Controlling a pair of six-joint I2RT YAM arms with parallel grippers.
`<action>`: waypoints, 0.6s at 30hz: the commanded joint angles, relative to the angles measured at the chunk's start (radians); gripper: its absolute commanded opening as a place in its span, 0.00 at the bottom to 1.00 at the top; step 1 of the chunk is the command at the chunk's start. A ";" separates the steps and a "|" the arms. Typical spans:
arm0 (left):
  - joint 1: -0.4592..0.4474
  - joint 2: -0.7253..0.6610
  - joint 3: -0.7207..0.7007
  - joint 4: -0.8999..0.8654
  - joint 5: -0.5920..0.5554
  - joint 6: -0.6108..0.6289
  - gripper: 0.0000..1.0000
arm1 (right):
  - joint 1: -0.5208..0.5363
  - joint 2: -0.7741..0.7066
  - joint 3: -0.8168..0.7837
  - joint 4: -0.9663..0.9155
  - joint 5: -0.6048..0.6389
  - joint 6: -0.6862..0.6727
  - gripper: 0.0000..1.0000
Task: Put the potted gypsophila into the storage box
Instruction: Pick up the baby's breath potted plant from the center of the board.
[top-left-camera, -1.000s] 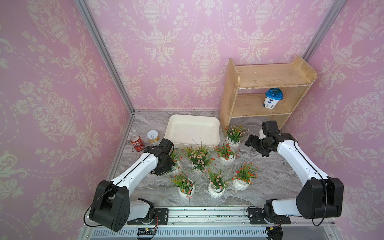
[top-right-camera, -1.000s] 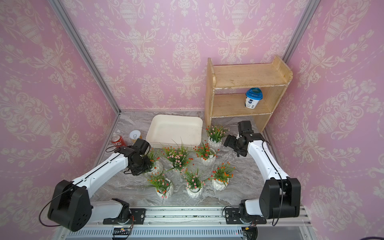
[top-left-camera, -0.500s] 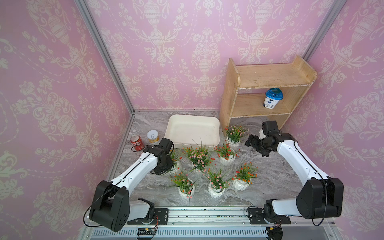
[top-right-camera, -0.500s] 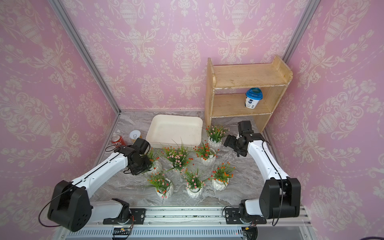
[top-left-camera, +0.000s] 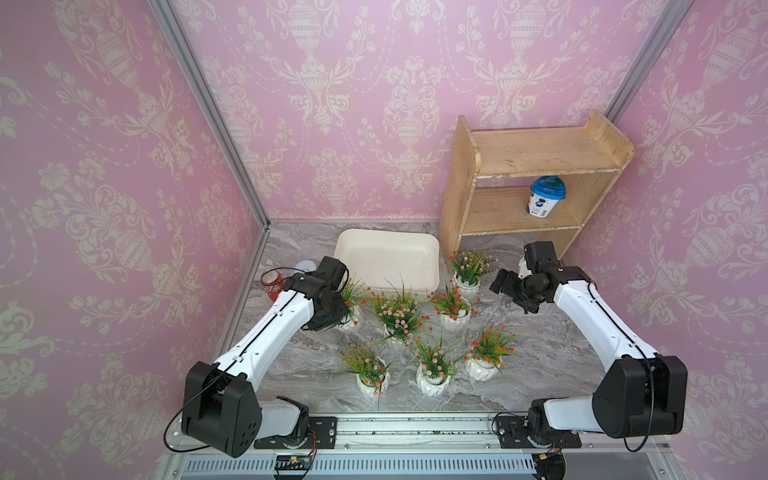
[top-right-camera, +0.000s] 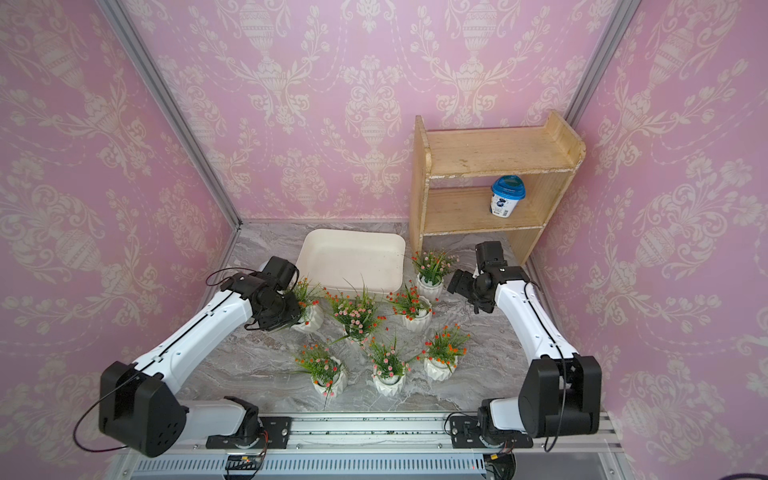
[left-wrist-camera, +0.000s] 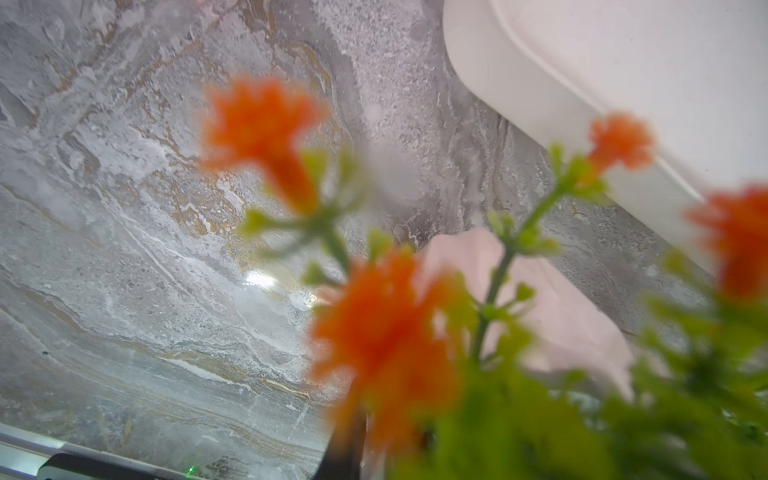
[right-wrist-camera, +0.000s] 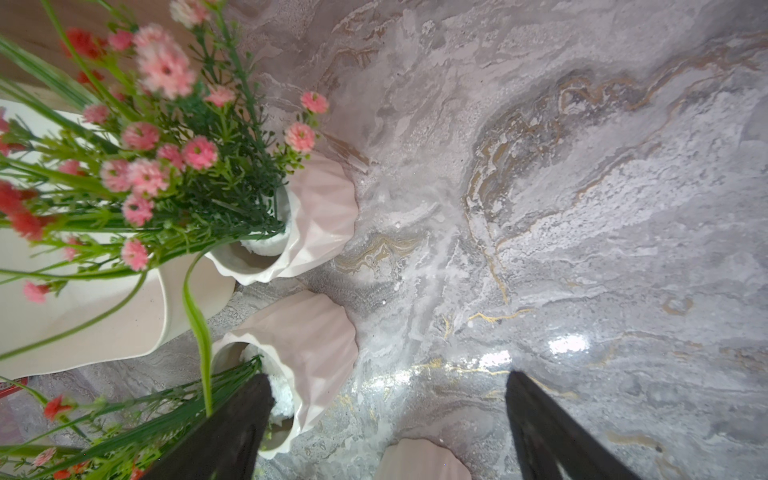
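Observation:
Several potted gypsophila in white faceted pots stand on the marble in front of the cream storage box, which holds nothing. My left gripper is shut on the leftmost pot, which has orange flowers, just off the box's near left corner. In the left wrist view blurred orange blooms crowd the lens. One dark finger shows there beside a pale sliver of rim. My right gripper hangs open beside the pink-flowered pot near the shelf, with marble and part of another pot between its fingers.
A wooden shelf unit stands at the back right with a blue-lidded cup on its middle board. A red cola can and a small white-lidded tin lie left of the box. Pink walls close three sides.

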 joint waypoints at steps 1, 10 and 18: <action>0.002 0.029 0.124 -0.066 -0.046 0.099 0.00 | -0.009 -0.015 -0.010 -0.015 0.005 -0.023 0.91; 0.055 0.176 0.415 -0.131 -0.084 0.254 0.00 | -0.016 -0.034 -0.030 -0.010 0.014 -0.029 0.91; 0.088 0.413 0.724 -0.094 -0.107 0.345 0.00 | -0.025 -0.014 -0.003 -0.011 0.002 -0.035 0.90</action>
